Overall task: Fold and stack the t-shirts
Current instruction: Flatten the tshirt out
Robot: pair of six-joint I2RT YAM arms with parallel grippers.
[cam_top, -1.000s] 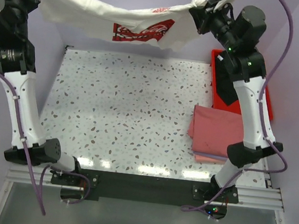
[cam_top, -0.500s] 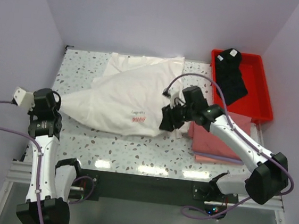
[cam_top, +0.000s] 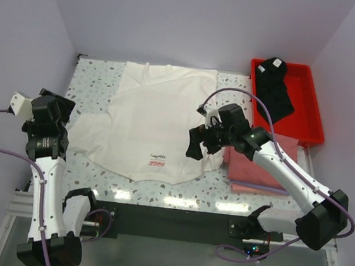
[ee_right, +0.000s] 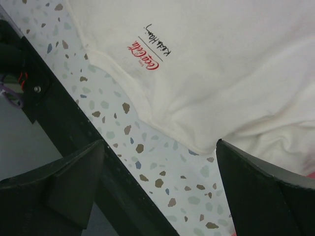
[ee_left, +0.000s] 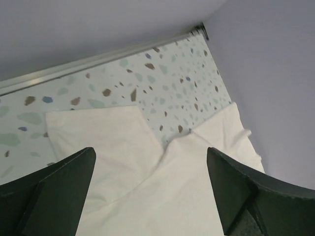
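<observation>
Table: speckled terrazzo top.

White t-shirt: lay spread flat on the table, left of centre, running from the far edge almost to the near edge. The large print was not visible, so we judged it lay face down. Its right edge lay just beside the pink stack; we could not tell whether they touched.

Red tray: stood at the far right corner.

Pink folded shirts: were stacked at the right, near side of the tray, partly under the right arm.

Black shirt: lay crumpled inside the tray, not yet folded.

Left gripper: fingers were spread wide and held nothing. It hovered over the shirt's left sleeve region.

Right gripper: fingers were likewise spread and empty. It sat above the shirt's near right edge.

Small red Coca-Cola script: sat close to the shirt's near edge.

Step, as we judged it: spreading was finished and the folding was about to start; the white and black shirts remained to be folded.

Next move, in our view: both pincers should drop low onto the cloth edges, pinch a single layer, and carry one side over toward the middle. Dragging the whole shirt or disturbing the pink stack was the risk.
</observation>
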